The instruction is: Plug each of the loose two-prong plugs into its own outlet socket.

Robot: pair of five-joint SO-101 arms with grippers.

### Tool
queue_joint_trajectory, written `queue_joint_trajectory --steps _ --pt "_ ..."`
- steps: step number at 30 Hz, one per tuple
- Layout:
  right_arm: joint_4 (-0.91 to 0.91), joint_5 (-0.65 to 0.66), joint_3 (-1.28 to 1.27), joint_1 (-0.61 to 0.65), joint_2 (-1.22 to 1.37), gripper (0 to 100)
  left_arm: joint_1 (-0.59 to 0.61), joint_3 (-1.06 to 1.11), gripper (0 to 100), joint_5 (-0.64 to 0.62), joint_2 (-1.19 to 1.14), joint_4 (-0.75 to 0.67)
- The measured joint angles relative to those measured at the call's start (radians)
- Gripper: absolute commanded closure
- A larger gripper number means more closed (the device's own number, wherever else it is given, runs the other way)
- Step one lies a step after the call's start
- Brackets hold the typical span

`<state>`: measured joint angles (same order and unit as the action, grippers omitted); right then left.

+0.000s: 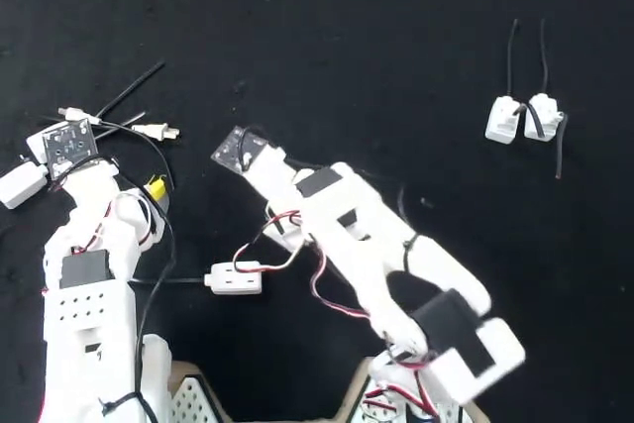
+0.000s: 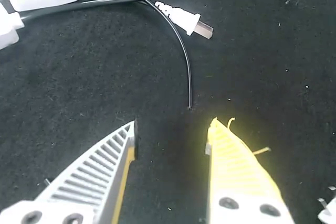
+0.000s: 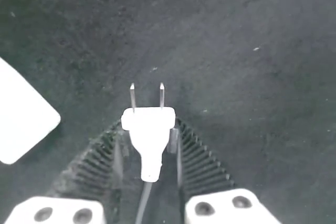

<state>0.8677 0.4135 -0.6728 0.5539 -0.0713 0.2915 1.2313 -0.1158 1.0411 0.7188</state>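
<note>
A white plug (image 3: 150,136) is held clamped in the right gripper (image 3: 148,124), prongs aimed straight ahead, past the socket block (image 1: 236,279) that lies to its left; the left gripper (image 2: 173,125) is partly open and empty

Wearing white printed shells on both the left arm (image 1: 87,289) and the right arm (image 1: 381,245). Carrying black servo blocks (image 1: 84,266) set into the white links, and a grid of small holes (image 1: 79,309) across the left arm's lower shell. Trailing red, white and black wires (image 1: 317,279) in loops beside the right arm's joints, and thinner red ones along the left. Showing on the left gripper (image 2: 173,129) one pale grey ribbed finger (image 2: 100,166) edged in yellow and one yellow ribbed finger (image 2: 233,166) shedding stray threads. Showing dark ribbed fingers (image 3: 205,166) on the right gripper (image 3: 148,129), running into white mounts with round screw holes (image 3: 241,201).
</note>
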Motion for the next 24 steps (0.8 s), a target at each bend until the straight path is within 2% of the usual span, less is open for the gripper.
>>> queue_joint_trajectory --steps 3,24 --pt "0.002 0.0 0.0 0.0 -0.006 83.3 0.0 0.0 78 0.0 0.0 0.0" --pt "-0.052 0.017 0.0 -0.008 0.087 85.0 0.0 0.0 78 0.0 0.0 0.0"
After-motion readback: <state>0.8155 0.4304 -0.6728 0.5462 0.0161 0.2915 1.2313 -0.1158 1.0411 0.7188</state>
